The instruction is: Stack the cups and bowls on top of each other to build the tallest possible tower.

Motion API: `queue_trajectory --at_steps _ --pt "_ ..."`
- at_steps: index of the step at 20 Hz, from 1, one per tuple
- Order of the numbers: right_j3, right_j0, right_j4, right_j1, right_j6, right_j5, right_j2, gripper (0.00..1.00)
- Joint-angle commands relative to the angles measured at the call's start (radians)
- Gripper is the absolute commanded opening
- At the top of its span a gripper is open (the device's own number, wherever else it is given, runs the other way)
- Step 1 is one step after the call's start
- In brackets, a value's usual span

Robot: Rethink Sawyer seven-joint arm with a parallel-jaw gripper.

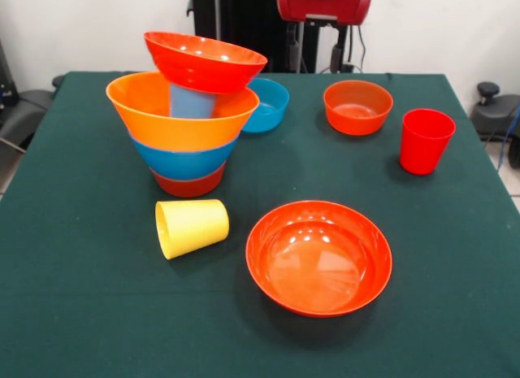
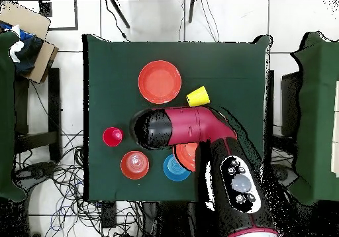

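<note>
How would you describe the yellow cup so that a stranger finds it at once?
Find the tower of nested bowls on the green table. In the front view, the yellow cup lies just before it, beside a wide red-orange bowl. It alone is yellow and lies on its side.

A robotics lab — loose cables (image 2: 53, 175) on tiled floor (image 2: 93, 19) around a green-clothed table (image 1: 455, 297)

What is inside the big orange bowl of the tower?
A light blue cup stands inside the big orange bowl, with a red-orange bowl resting tilted on it. The cup's lower part is hidden.
</note>
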Motion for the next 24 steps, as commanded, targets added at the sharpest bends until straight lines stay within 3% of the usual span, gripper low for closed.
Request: queue_trajectory --at_steps 1,24 --pt "0.054 0.037 0.017 0.052 0.173 -0.081 -0.052 1.0" --pt "0.088 0.156 0.091 0.128 0.216 -0.238 -0.16 1.0"
